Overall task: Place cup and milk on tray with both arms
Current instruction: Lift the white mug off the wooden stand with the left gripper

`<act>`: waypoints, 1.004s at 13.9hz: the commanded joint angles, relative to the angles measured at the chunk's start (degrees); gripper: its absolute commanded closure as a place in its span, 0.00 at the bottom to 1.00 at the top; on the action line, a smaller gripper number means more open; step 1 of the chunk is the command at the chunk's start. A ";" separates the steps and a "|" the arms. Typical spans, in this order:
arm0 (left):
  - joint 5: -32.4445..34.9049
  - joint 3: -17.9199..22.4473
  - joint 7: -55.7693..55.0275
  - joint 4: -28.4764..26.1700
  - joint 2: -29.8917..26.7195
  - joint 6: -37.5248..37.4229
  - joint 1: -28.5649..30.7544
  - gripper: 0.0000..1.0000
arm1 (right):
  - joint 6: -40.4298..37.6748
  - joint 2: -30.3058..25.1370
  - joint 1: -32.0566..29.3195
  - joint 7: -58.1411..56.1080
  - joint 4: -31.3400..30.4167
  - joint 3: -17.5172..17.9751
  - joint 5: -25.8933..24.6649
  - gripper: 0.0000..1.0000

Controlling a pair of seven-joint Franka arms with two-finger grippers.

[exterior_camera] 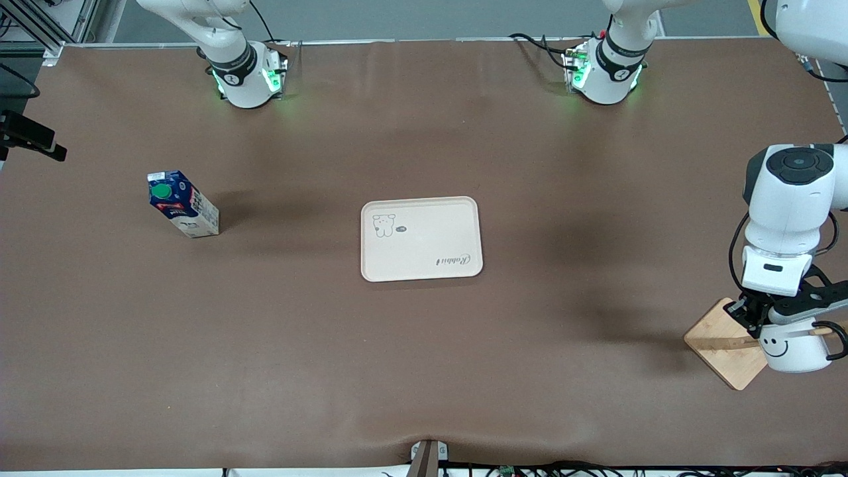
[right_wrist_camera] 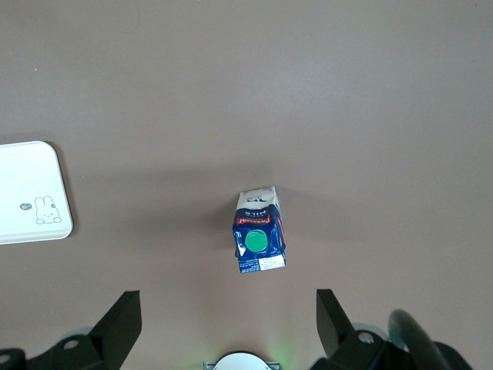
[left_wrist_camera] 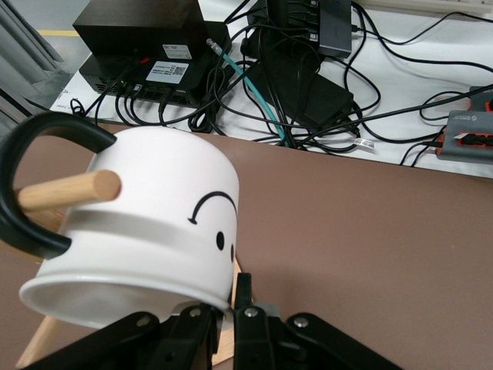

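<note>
- brown worktop (exterior_camera: 424, 371), nothing placed yet: cream tray (exterior_camera: 421, 238) sits bare mid-worktop, no cup and no milk on it
- white cup (exterior_camera: 792, 348) with smiley face hangs by its black handle on a wooden peg (left_wrist_camera: 69, 191) of the bamboo stand (exterior_camera: 729, 344), at the left arm's end of the worktop and nearer to the front camera than the tray
- left tool (exterior_camera: 762, 318) is at the cup's rim; left wrist view shows its black fingers (left_wrist_camera: 245, 308) closed thin against the rim wall, looks like a grip on the cup, judged
- cup not yet off the peg, so lift-off and carry to the tray are left
- milk (exterior_camera: 183, 203) stands upright, untouched, toward the right arm's end, well apart from the tray
- right tool (right_wrist_camera: 227, 324) hangs high over the milk, fingers spread wide, holding nothing
- progress: early, both placings remain
- writing: grey script "rabbit" on the tray plus small rabbit drawing; carton's red-and-white label too small to read
</note>
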 commanded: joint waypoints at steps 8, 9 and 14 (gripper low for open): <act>2.21 -0.35 3.91 0.99 -1.32 -1.65 -1.68 1.00 | -0.63 0.34 -0.80 0.34 0.85 0.52 0.55 0.00; 2.21 -0.44 3.91 1.51 -1.58 -2.53 -2.21 1.00 | -0.54 0.43 -0.80 0.34 0.76 0.52 0.55 0.00; 2.12 -1.75 5.05 3.18 -2.99 -9.56 -3.97 1.00 | -0.45 0.60 -0.89 0.34 0.76 0.52 0.55 0.00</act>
